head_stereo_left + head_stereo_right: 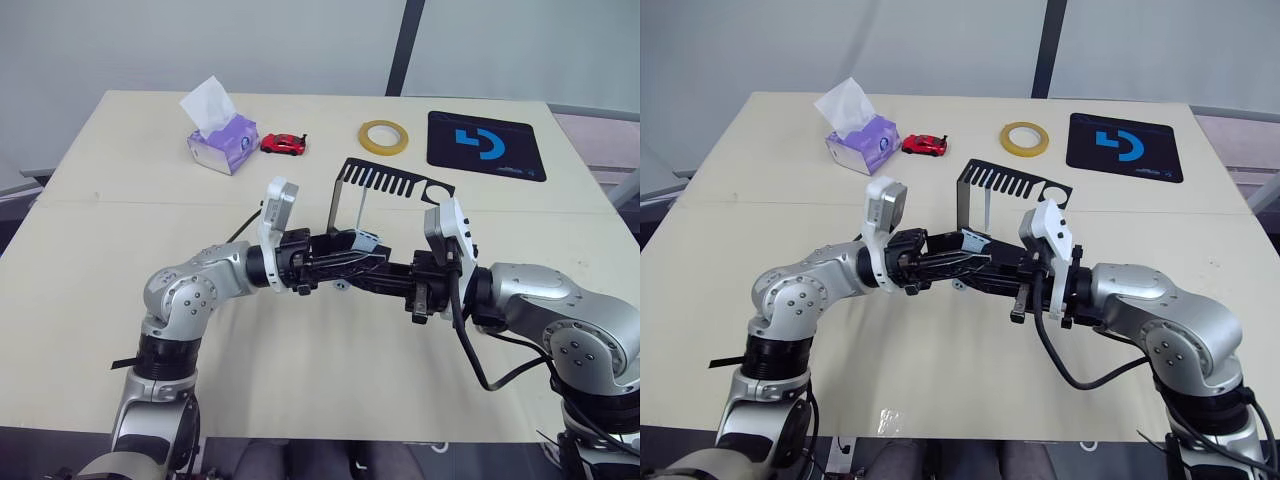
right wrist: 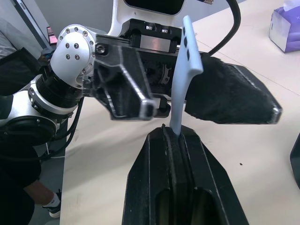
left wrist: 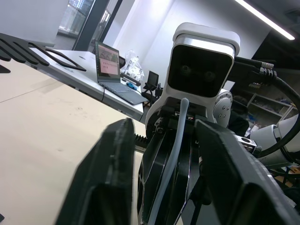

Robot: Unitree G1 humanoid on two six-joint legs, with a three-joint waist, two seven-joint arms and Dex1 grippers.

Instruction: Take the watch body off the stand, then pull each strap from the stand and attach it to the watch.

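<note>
The pale grey-blue strap, thin, flexible and punched with holes, runs lengthwise from my right gripper toward my left gripper. My right fingers clench one end; my left fingers spread open around the other. Behind stands the black slotted sheet-metal stand.

Pale beige rectangular worktop with 1 faint seam across its width. Behind it, plain light grey wall panels split by 1 dark vertical post. Seen from the left wrist: bright white room, long ceiling strip light, tall window frames, a grey desk bearing an open laptop with lit screen, dark shelving at the far side.
</note>
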